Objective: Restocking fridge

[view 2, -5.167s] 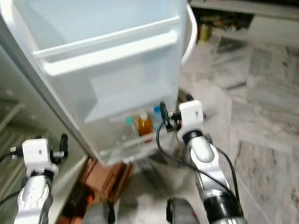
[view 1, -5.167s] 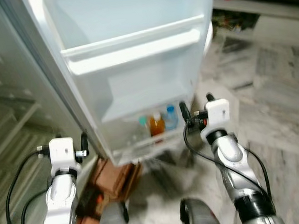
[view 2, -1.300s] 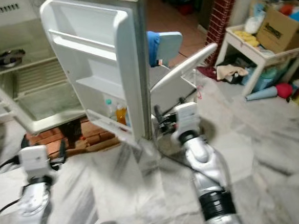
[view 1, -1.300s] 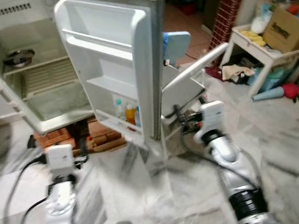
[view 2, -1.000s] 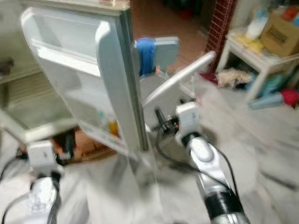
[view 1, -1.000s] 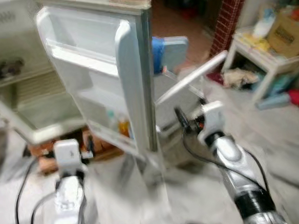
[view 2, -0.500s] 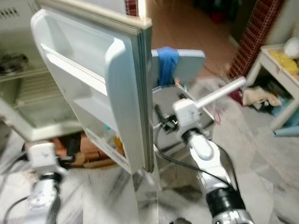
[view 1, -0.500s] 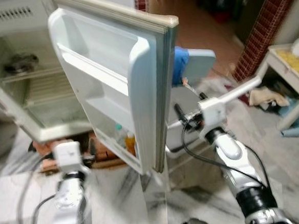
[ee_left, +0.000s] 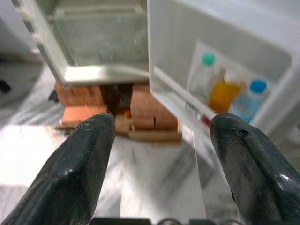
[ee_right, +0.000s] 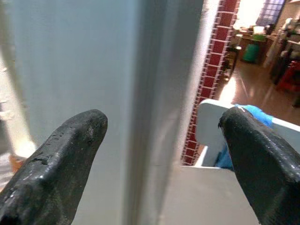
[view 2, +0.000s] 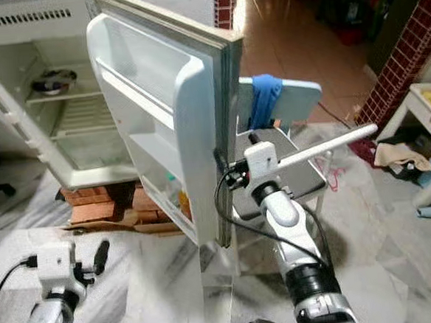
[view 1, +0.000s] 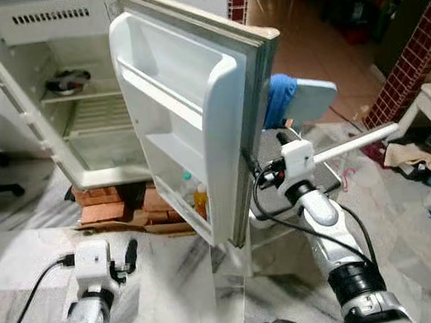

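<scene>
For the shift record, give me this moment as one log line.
fridge door: open | right gripper: open, at door edge | left gripper: open, low, holding nothing | bottles: three in bottom door shelf

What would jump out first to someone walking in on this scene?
The white fridge door swung wide open in the middle, with a few bottles in its lowest shelf and the nearly bare fridge interior behind it to the left. The right gripper is raised at the door's outer edge, jaws open. The left gripper hangs low over the marble floor, jaws open.
</scene>
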